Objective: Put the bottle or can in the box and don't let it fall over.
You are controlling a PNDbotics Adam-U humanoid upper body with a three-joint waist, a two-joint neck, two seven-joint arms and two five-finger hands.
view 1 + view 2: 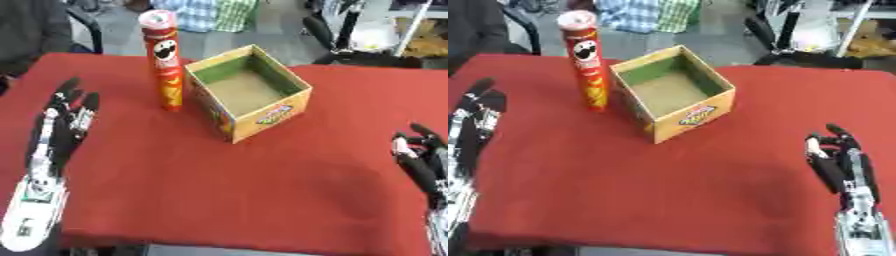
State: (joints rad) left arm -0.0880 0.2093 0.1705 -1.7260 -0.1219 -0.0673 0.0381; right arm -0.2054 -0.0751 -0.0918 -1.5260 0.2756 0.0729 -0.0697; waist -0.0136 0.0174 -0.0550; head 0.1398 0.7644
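While the red can (164,60) is standing upright on the red table (219,190), just to the left of the open box (248,92), nothing is being held. The left hand (59,131) is hovering with fingers straight and apart; the right hand (839,161) is hovering relaxed. I judge the reach has not started yet: the can needs grasping without tipping.
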